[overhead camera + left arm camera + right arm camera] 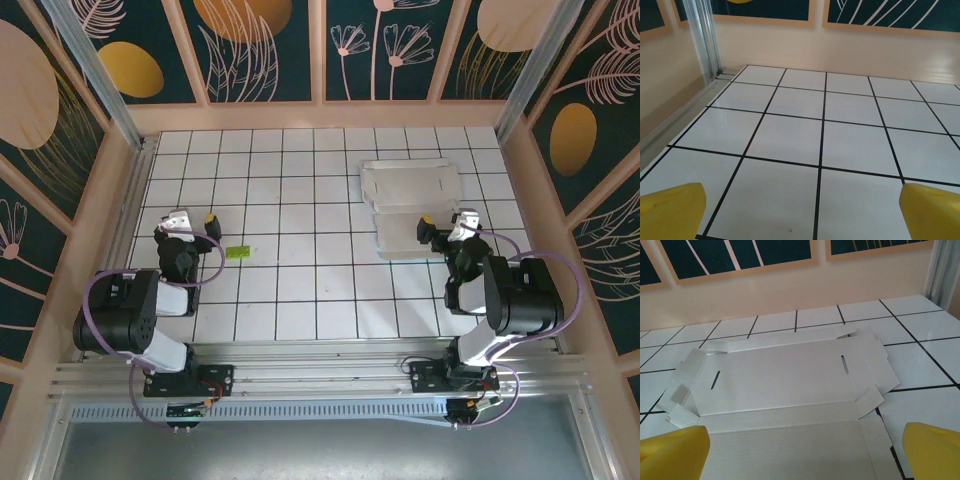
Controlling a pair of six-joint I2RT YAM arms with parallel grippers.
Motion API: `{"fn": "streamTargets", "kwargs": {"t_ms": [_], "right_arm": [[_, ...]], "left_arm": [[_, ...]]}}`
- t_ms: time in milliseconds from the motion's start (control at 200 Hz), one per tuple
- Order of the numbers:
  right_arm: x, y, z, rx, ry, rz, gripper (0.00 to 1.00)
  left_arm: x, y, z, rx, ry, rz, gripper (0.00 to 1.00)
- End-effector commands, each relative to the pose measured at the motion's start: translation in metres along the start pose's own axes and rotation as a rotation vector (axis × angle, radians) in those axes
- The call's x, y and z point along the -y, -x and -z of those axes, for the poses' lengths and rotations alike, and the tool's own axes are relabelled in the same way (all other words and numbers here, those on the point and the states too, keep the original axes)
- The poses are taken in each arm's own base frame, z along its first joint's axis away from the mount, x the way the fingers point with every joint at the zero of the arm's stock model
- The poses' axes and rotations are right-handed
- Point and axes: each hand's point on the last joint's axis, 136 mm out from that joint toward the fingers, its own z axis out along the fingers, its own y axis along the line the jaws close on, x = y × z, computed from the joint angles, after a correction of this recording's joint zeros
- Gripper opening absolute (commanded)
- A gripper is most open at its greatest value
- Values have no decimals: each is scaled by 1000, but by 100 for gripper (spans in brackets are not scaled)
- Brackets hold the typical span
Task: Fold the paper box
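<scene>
Paper box [415, 205] is lying flat and unfolded on the right of the tabletop [300, 290], just ahead of the right claw [447, 222]. That claw and the left claw [195, 220] are both gaping empty. The card is probably light and floppy, so a flap edge is looking grippable.

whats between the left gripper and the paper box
In the top view, a small lime-green block near the left gripper, then bare tiles up to the paper box.
</scene>
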Motion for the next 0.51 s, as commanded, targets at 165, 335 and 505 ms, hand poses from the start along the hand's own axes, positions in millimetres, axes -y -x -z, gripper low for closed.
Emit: {"fn": "streamTargets", "kwargs": {"t_ms": [165,335,505], "right_arm": [[4,12,-2,38,-24,-7,99],[3,13,-2,39,-24,-6,99],[-2,15,6,68,7,4,99]], "left_arm": [[1,16,-1,55,-10,-4,99],[0,16,-1,58,-4,-2,99],[-7,20,5,80,32,16,99]]}}
